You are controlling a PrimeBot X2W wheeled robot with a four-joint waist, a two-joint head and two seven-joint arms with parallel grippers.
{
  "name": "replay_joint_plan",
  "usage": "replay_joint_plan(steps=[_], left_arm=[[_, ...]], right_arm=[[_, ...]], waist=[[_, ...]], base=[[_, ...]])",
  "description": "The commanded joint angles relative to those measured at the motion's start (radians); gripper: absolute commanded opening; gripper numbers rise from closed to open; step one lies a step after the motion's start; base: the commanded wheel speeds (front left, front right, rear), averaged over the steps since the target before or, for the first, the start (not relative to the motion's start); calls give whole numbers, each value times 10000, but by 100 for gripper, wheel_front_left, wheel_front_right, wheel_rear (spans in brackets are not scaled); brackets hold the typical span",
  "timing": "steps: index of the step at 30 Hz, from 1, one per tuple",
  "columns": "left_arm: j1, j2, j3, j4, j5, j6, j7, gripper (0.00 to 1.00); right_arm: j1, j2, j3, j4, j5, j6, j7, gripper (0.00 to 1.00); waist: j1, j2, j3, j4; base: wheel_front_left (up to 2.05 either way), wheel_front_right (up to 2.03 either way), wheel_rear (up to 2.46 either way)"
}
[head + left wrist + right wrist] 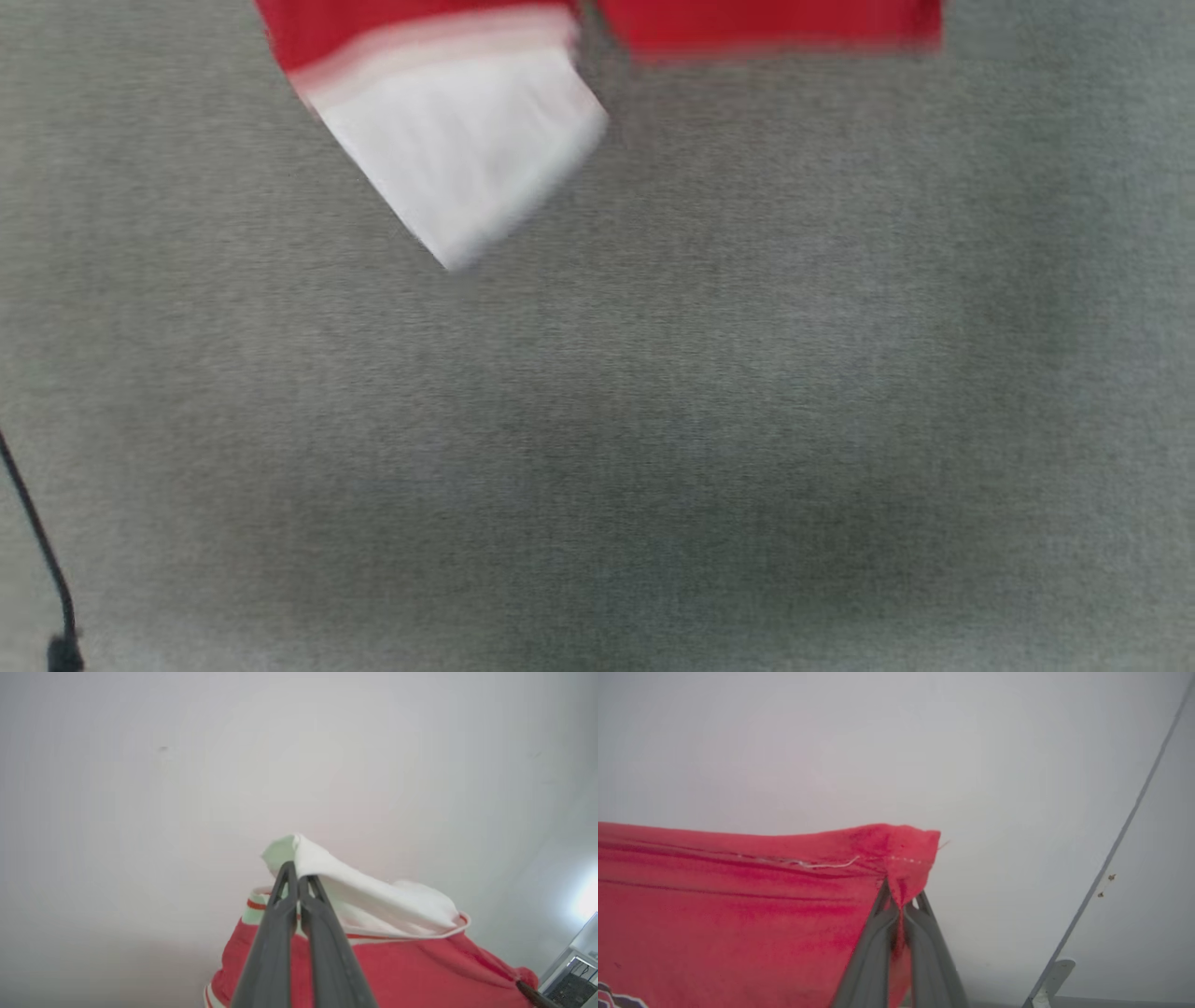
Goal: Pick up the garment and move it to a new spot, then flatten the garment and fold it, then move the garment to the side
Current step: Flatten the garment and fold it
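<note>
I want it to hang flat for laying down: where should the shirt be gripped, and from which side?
Probably at two far-apart edge points, coming in from the outer edges: sleeve hem in the left gripper, red corner in the right gripper, as now. The shirt hangs spread between them.

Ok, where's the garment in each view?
Head view: garment along the top edge, white sleeve hanging left of centre.
Left wrist view: lower centre-right, white sleeve pinched in the left gripper.
Right wrist view: lower left, red corner pinched in the right gripper.
Shared landmark: the red body cloth.
</note>
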Motion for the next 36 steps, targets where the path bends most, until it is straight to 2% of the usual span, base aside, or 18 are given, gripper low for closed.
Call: replay_joint_plan(steps=[1, 5, 8, 11, 18, 22, 27, 31, 35, 36], left_arm=[[-568, 106, 150, 348, 227, -8, -291, 0], [-1708, -141, 426, 976, 18, -33, -667, 0], [-1481, -292, 428, 741, -298, -48, -636, 0], [153, -219, -119, -87, -736, -54, -278, 0], [4607, -92, -323, -2088, -1944, -58, -849, 0], [6741, -48, -620, -3195, -2236, -58, -954, 0], [8867, 254, -831, -4713, -2164, -59, -1061, 0], [10217, 665, -924, -5570, -2062, -59, -1140, 0], [11409, 1168, -1074, -6486, -1905, -60, -1169, 0], [11409, 1168, -1074, -6486, -1905, -60, -1169, 0]], right_arm=[[-392, -28, -390, 257, -268, -66, -409, 0], [-1050, 270, -1026, 980, -836, -70, -1330, 0], [-1024, 374, -1081, 1483, -1047, -70, -1620, 0], [-229, 407, -528, 2054, -963, -61, -1721, 0], [2300, 163, 863, 1988, 283, -60, -1661, 0], [4076, -195, 1463, 1087, 1344, -58, -1502, 0], [6595, -868, 1869, -699, 2441, -57, -1020, 0], [8685, -1343, 1717, -2567, 3017, -48, -364, 0], [10747, -1621, 980, -4458, 3318, -48, 478, 0], [10747, -1621, 980, -4458, 3318, -48, 478, 0]], waist=[[0, 0, 192, -249], [0, 0, 154, -401], [0, 0, 73, -445], [0, 0, -132, -482], [0, 0, -786, -404], [0, 0, -1182, -328], [0, 0, -1704, -154], [0, 0, -2039, -26], [0, 0, -2318, 68], [0, 0, -2318, 68]], base=[[0, 0, 0], [0, 0, 0], [0, 0, 0], [0, 0, 0], [0, 0, 0], [0, 0, 0], [0, 0, 0], [0, 0, 0], [0, 0, 0], [0, 0, 0]])
